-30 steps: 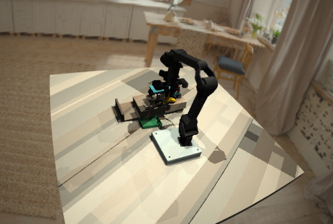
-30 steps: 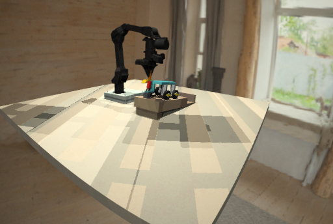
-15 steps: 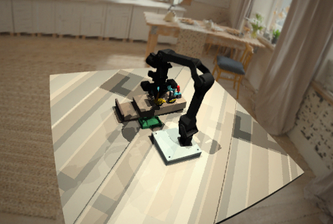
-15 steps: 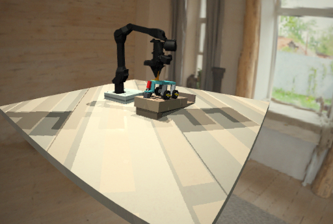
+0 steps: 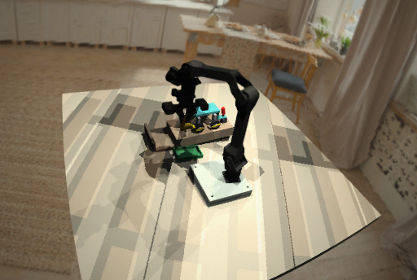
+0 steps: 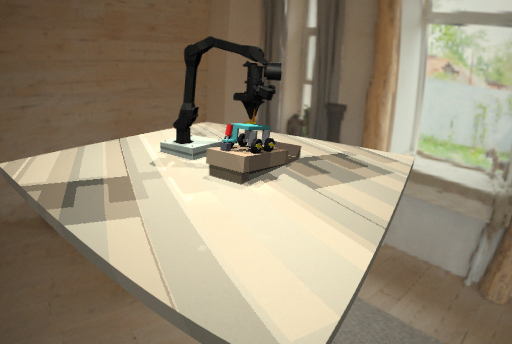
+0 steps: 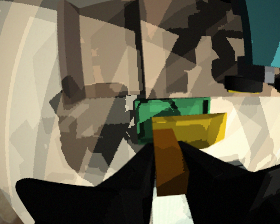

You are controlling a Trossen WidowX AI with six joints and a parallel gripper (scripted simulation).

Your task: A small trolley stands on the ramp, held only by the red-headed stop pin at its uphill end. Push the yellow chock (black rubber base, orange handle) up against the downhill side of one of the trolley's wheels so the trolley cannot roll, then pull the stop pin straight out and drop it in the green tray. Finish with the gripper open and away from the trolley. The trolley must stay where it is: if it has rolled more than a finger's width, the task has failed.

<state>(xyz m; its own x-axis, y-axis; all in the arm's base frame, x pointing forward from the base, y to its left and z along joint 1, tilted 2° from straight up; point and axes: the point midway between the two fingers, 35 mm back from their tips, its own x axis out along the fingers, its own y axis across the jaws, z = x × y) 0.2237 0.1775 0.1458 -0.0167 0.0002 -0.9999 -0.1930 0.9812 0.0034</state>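
My gripper [image 5: 185, 115] [image 6: 253, 116] [image 7: 164, 148] is shut on the orange handle of the yellow chock [image 5: 190, 125] [image 7: 203, 130]. The chock hangs in the air on the downhill, arm-facing side of the trolley; its black base is not discernible. The trolley [image 5: 209, 109] [image 6: 251, 125] [image 7: 271, 35], with teal top and black wheels, stands on the brown ramp [image 5: 208, 135] [image 6: 227, 160] [image 7: 106, 50]. In the wrist view a gap shows between chock and wheels. The red-headed stop pin [image 5: 223, 111] [image 6: 229, 130] stands upright at the trolley's uphill end. The green tray [image 5: 188, 152] [image 7: 139, 122] lies beside the ramp.
A raised end wall [image 5: 149, 137] [image 7: 70, 50] closes the ramp's low end. The arm's pale base plate [image 5: 220, 189] [image 6: 192, 149] lies on the arm-facing side of the ramp, close to the tray.
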